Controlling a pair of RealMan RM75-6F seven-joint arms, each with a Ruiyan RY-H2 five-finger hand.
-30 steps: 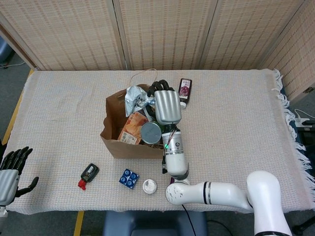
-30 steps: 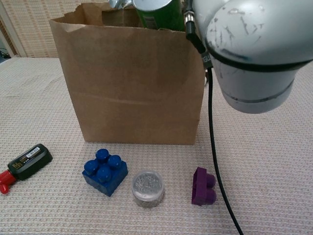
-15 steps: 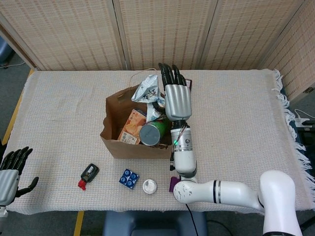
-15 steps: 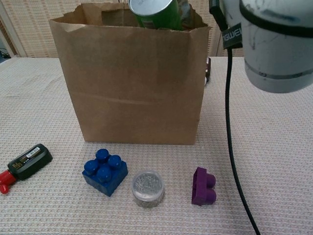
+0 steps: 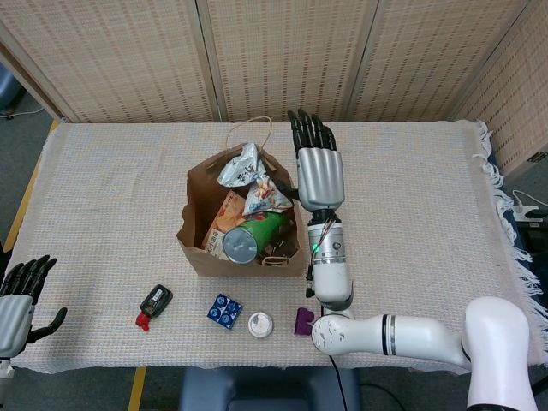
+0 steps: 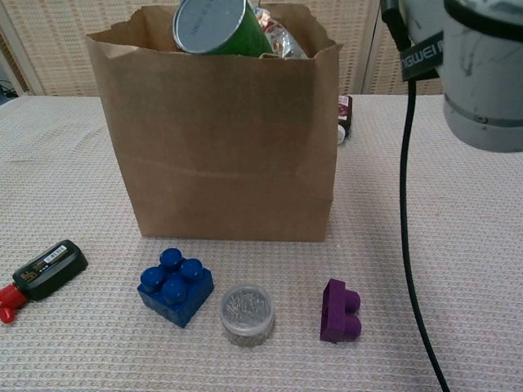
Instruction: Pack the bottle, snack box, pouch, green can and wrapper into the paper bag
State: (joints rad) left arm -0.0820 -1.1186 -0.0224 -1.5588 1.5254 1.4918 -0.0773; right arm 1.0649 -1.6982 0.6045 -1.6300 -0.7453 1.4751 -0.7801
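Observation:
The brown paper bag stands open mid-table. A green can leans tilted in it, its grey end poking over the front rim. A crinkled silver wrapper sticks out at the back, with a pouch and an orange snack box beside the can. My right hand hovers flat just right of the bag's back corner, fingers stretched out, holding nothing. The dark bottle lies behind the bag, hidden under that hand in the head view. My left hand waits open at the table's near left corner.
In front of the bag lie a small black bottle with a red cap, a blue brick, a round clear jar and a purple brick. My right forearm passes the bag's right side.
My right hand has let go inside the bag, opened flat and drawn back to the right. The green can has tipped left and the wrapper has settled at the bag's back.

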